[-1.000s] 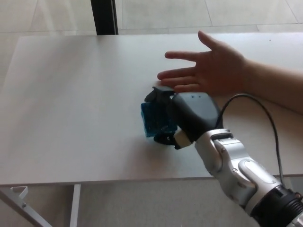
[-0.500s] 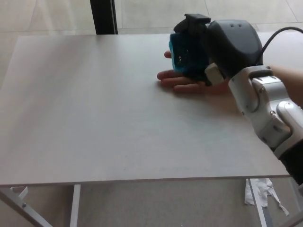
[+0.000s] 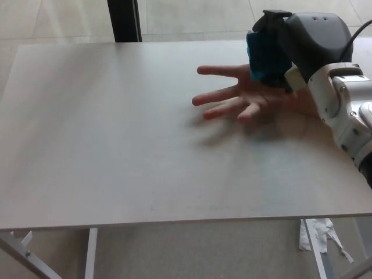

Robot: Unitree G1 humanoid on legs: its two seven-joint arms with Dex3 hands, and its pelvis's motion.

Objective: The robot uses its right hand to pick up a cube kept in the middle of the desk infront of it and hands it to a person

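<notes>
Head view, looking down on a pale grey desk (image 3: 116, 145) that fills most of the frame. Right hand (image 3: 296, 49) at the upper right, black and dark grey, raised above the far right part of the desk, thumb and fingers closed around a blue cube (image 3: 264, 58). Cube held clear of the desk surface, its left and lower faces showing, the rest covered by the hand. White and silver forearm (image 3: 349, 110) running down from the hand toward the right edge of the frame, with a black cable (image 3: 359, 30) curving off above the wrist. Directly beneath the cube, a person's hand (image 3: 244, 96), palm up, fingers spread and pointing toward picture left, hovering just over the desk and throwing a soft shadow on it. Cube right above the palm; contact between the two not possible to judge from this angle. Left hand nowhere in the frame. Beyond the far edge of the desk, light floor tiles (image 3: 192, 14) and a dark vertical post (image 3: 123, 20). Below the near edge, white desk legs (image 3: 90, 253) at the lower left and a crumpled scrap of white paper (image 3: 319, 235) on the floor at the lower right.
</notes>
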